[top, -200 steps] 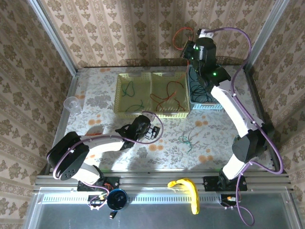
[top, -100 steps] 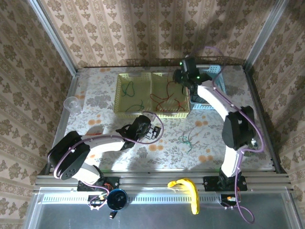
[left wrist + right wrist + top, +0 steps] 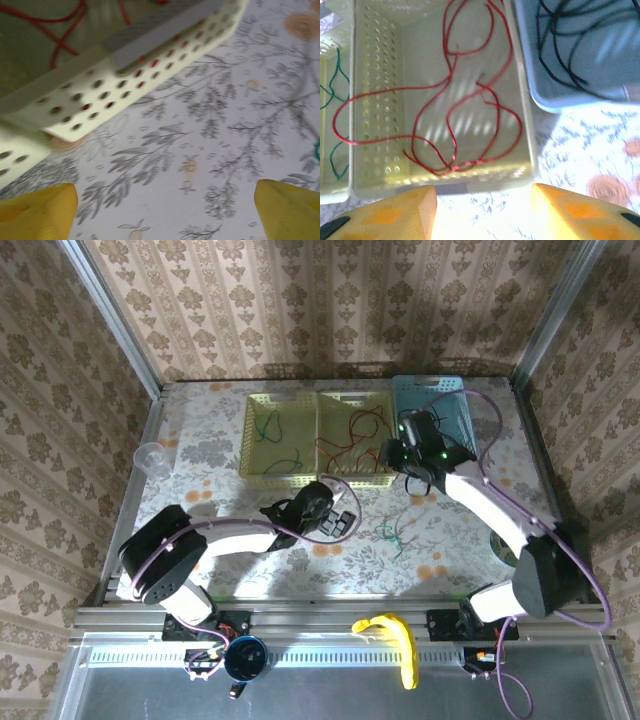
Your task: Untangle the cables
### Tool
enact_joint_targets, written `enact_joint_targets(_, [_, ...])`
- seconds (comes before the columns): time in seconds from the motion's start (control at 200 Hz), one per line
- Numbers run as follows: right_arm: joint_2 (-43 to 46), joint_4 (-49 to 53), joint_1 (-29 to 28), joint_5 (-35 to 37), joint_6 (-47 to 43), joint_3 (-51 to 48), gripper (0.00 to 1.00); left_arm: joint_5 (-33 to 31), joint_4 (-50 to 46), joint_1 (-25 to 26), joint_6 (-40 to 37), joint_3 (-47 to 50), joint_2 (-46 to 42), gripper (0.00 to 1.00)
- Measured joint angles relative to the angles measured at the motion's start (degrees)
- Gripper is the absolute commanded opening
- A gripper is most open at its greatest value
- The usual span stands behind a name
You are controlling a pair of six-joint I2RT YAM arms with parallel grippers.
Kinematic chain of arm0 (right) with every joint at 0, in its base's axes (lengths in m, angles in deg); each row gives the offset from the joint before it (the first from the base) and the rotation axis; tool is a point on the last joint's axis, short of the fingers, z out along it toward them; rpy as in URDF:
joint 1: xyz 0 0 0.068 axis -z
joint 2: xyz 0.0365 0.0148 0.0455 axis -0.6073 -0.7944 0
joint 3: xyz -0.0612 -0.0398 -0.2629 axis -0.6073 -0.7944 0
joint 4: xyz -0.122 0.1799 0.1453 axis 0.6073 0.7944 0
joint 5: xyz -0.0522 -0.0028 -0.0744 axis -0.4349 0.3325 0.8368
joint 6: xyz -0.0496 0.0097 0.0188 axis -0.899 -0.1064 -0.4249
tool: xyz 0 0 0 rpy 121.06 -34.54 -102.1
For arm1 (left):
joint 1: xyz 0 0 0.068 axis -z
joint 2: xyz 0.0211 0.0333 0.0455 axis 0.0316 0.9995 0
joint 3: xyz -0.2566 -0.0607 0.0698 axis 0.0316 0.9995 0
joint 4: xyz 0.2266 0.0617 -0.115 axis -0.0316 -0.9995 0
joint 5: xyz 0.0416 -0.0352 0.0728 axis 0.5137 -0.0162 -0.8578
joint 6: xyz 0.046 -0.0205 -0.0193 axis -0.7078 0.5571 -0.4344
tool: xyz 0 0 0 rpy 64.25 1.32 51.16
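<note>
Red cables point(image 3: 451, 95) lie loose in the right yellow basket point(image 3: 530, 125), also seen from above point(image 3: 352, 436). Green cables point(image 3: 272, 440) lie in the left yellow basket point(image 3: 250, 430), black cables point(image 3: 570, 40) in the blue basket point(image 3: 545, 102). A small green cable tangle point(image 3: 393, 533) rests on the table; a bit of it shows at the left wrist view's right edge point(image 3: 317, 150). My right gripper point(image 3: 398, 455) point(image 3: 482, 210) is open and empty at the front edge of the right yellow basket. My left gripper point(image 3: 340, 523) point(image 3: 165, 210) is wide open over bare tablecloth, left of the tangle.
A clear plastic cup point(image 3: 150, 457) stands at the table's left side. A yellow object point(image 3: 395, 635) and a dark round object point(image 3: 245, 655) lie on the ledge in front of the arm bases. Patterned walls enclose the table on three sides.
My right arm came down from high at the back to the front of the baskets and opened, leaving the red cable in the right yellow basket. My left gripper moved slightly right.
</note>
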Motion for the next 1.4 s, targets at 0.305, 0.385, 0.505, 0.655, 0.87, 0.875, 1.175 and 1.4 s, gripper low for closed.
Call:
enact_joint_targets(0.305, [4.6, 5.0, -1.2, -5.1, 3.6, -17.6, 0.54, 12.2, -1.9, 1.7, -6.2, -10.1, 9.6, 0.79])
enact_joint_targets(0.385, [5.6, 8.0, -1.3, -6.8, 2.9, -18.1, 0.54, 14.3, -2.5, 1.7, -7.1, -12.0, 11.3, 0.75])
enact_joint_targets(0.505, [7.0, 10.1, -1.3, -11.0, 1.4, -18.4, 0.54, 16.4, -3.7, 1.7, -7.9, -13.8, 13.3, 0.73])
enact_joint_targets(0.655, [5.0, 10.2, -1.9, -17.4, 0.2, -20.6, 0.53, 18.0, -4.4, 1.7, -8.6, -15.2, 15.6, 0.71])
enact_joint_targets(0.87, [-2.7, 9.8, -3.5, -20.9, -0.3, -21.2, 0.16, 18.5, -4.7, 1.7, -8.8, -15.3, 16.1, 0.71])
enact_joint_targets(0.875, [-2.9, 9.9, -3.6, -20.7, -0.4, -21.2, 0.14, 18.5, -4.7, 1.7, -8.9, -15.3, 16.1, 0.71])
enact_joint_targets(1.175, [-0.1, 9.7, -2.0, -20.5, 0.6, -21.5, 0.0, 19.0, -4.6, 1.1, -8.8, -14.1, 14.8, 0.75])
enact_joint_targets(1.4, [6.5, 3.4, 2.8, -25.6, 2.2, -21.9, 0.0, 25.6, -3.0, -3.9, -5.7, -11.4, 8.5, 0.7])
